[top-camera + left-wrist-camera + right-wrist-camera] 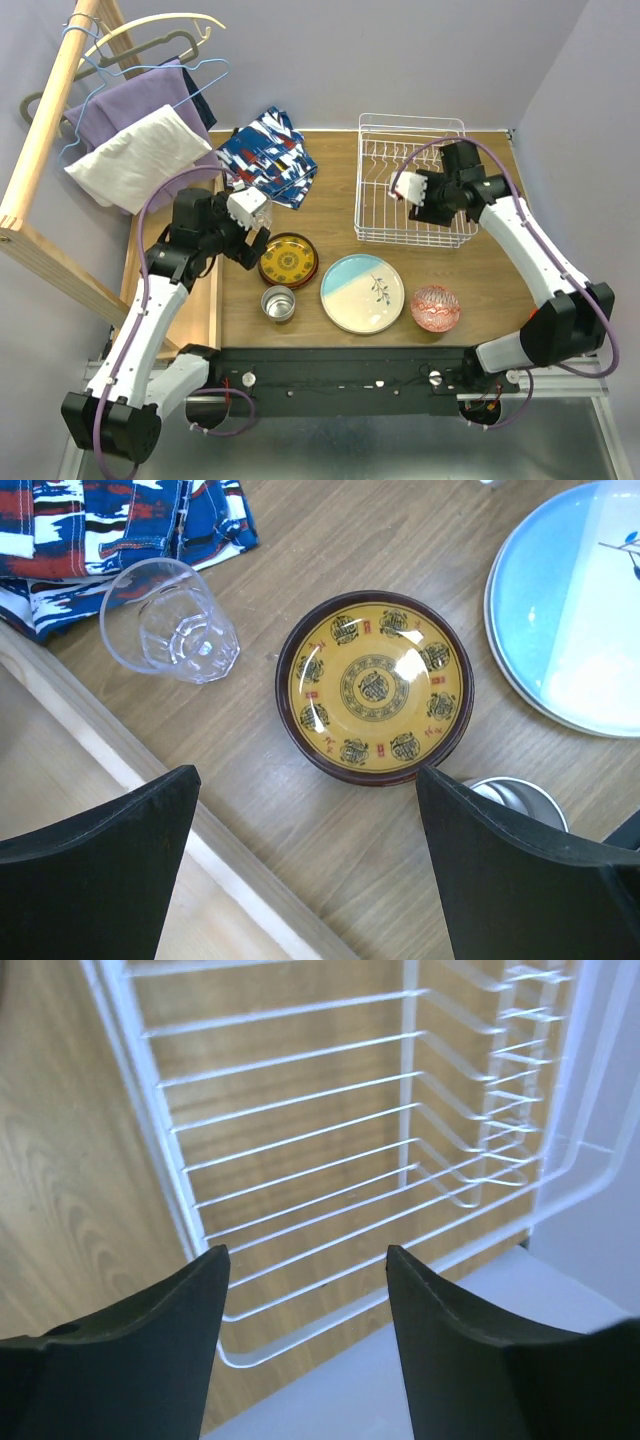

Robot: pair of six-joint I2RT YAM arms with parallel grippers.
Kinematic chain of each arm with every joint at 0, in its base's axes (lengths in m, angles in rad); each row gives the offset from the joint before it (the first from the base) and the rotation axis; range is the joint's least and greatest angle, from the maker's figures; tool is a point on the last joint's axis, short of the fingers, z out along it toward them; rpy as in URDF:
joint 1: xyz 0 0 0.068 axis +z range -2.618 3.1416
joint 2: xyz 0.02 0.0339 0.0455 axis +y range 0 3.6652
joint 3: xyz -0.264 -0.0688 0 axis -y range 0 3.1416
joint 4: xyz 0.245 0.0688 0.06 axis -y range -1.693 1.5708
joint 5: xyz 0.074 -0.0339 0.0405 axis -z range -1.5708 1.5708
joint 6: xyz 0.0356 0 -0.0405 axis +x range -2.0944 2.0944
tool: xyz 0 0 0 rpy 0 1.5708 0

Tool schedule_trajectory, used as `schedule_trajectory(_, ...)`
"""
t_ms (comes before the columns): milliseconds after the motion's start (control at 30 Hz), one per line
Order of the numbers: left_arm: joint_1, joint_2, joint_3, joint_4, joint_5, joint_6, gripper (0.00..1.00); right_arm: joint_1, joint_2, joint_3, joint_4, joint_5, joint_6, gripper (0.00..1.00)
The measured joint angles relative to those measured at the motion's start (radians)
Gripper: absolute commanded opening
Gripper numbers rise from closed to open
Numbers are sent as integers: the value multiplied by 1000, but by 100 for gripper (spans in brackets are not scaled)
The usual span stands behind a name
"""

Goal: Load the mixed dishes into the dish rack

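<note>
The white wire dish rack (410, 225) stands empty at the back right; the right wrist view shows its floor wires (300, 1160). My right gripper (425, 195) hovers open over it (305, 1250). My left gripper (255, 240) is open (308, 772) above the table, just short of the dark red-yellow patterned plate (288, 261) (375, 685). A clear glass (170, 620) stands upright beside that plate. The steel cup (278, 303) (520, 798), the pale blue-cream plate (362, 292) (570, 610) and a red-patterned bowl (435, 308) sit along the front. The other bowls are out of view.
The blue-red-white patterned cloth (268, 157) (100, 530) lies at the back left. A raised wooden ledge (100, 810) runs along the table's left edge. A wooden rail with hangers and clothes (130, 130) stands to the left. A wall lies right behind the rack.
</note>
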Motion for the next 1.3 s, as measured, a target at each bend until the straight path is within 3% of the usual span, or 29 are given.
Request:
schedule_trajectory(133, -26, 51, 82, -43, -9, 50, 99, 0, -59, 61, -1, -36, 160, 80)
schedule_trajectory(267, -76, 140, 186, -114, -24, 79, 98, 0, -129, 53, 18, -58, 376, 80)
schedule_trajectory(467, -143, 361, 363, -198, -171, 87, 70, 0, -108, 42, 101, -58, 713, 80)
schedule_trajectory(600, -143, 584, 530, -249, -277, 76, 69, 0, -77, 37, 154, -62, 841, 80)
schedule_trajectory(933, -143, 942, 848, -338, -409, 57, 62, 0, -19, 58, 192, -106, 979, 83)
schedule_trajectory(1067, -143, 1013, 866, -365, -409, 45, 61, 0, 31, 76, 199, -140, 1020, 83)
schedule_trajectory(1300, -143, 1048, 870, -411, -410, 30, 60, -1, 110, 142, 53, -277, 846, 82)
